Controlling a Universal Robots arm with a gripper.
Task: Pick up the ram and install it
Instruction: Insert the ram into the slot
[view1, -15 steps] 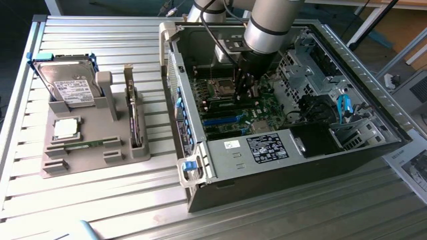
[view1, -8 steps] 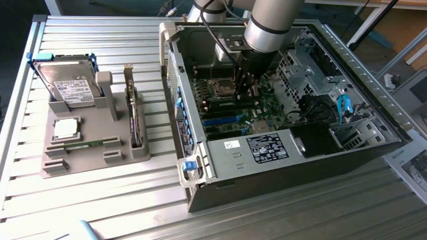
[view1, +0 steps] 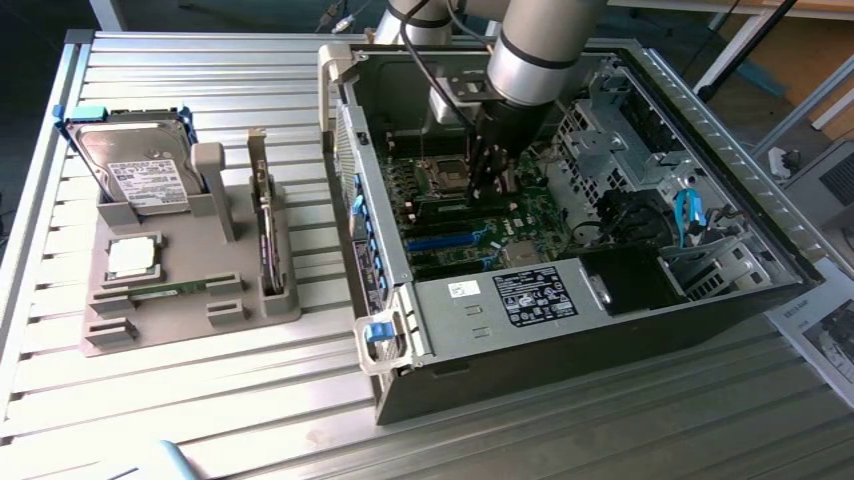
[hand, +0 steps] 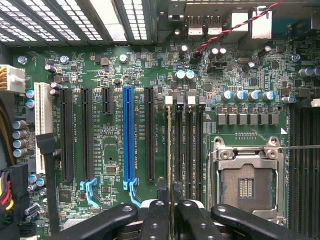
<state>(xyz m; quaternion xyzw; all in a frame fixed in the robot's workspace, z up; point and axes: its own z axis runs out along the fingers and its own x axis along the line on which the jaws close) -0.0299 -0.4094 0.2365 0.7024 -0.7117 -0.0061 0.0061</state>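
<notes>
My pincer (hand: 170, 215) is nipped tight on the ram (hand: 169, 145), a thin edge-on strip over the DIMM slots (hand: 189, 150), with the CPU socket (hand: 247, 185) just beside.

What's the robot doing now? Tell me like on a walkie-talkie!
Gripper shut on the ram. Ram edge-on, lined up with a white-latched memory slot, near the empty processor socket. Nothing seen blocking.
</notes>
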